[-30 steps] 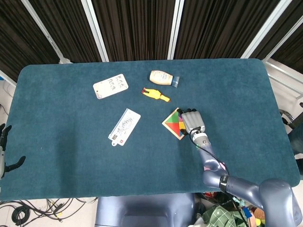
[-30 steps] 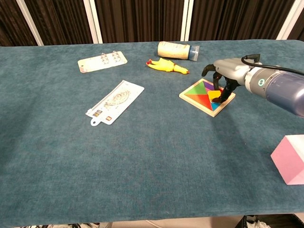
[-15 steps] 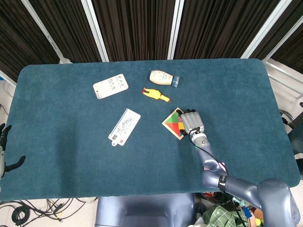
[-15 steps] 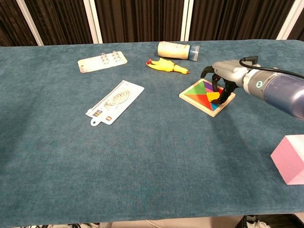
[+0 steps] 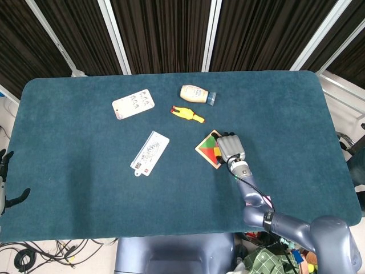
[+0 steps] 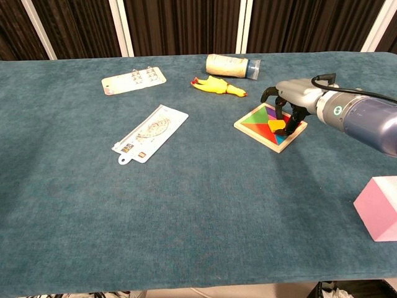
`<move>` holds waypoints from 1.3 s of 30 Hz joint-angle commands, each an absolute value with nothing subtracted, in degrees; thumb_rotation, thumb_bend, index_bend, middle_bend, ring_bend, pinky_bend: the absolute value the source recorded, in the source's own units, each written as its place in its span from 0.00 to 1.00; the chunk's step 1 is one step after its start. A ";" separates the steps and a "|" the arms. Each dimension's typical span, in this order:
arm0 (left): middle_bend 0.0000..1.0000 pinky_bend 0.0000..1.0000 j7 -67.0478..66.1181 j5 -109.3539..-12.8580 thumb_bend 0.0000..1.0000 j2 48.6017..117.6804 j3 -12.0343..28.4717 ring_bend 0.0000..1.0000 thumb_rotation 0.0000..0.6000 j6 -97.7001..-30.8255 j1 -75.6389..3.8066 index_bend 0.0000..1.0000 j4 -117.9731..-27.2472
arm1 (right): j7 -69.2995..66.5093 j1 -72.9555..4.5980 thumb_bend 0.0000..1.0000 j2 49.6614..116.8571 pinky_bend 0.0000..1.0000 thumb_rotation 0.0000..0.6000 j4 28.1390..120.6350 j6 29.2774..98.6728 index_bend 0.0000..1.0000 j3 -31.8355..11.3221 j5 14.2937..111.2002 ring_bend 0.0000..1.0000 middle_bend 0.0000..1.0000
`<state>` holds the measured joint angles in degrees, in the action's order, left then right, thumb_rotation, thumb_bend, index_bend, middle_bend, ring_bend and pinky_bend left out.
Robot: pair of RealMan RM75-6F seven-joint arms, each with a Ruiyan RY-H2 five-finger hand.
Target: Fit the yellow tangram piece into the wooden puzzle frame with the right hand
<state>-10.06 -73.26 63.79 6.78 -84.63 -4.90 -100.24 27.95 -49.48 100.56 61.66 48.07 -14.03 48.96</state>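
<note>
One second on, the right hand has crept toward 9 o'clock over the wooden puzzle frame, fingers pinching the yellow tangram piece low inside it. Nearly seated I'd guess, just needs pressing flat.

No legible text — print on both cards and bottle too small.

Rubber chicken and bottle lie beyond frame.
</note>
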 commanded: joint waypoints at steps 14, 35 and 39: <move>0.00 0.00 -10.52 -72.80 0.21 63.81 6.92 0.00 1.00 -84.71 -4.89 0.07 -100.54 | 28.77 -49.45 0.23 100.29 0.22 1.00 62.29 48.48 0.18 -14.02 48.42 0.20 0.38; 0.00 0.00 -10.80 -72.41 0.21 63.93 7.01 0.00 1.00 -84.99 -4.71 0.07 -100.63 | 29.07 -49.56 0.24 99.53 0.22 1.00 64.56 49.43 0.18 -14.35 48.69 0.19 0.32; 0.00 0.00 -10.84 -72.31 0.21 63.93 7.07 0.00 1.00 -85.02 -4.70 0.07 -100.67 | 29.15 -49.56 0.23 99.30 0.22 1.00 65.52 49.43 0.18 -14.04 49.05 0.19 0.33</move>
<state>-10.84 -72.30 63.93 7.06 -85.02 -4.70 -100.67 29.11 -49.56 99.36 65.39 49.44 -14.15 48.95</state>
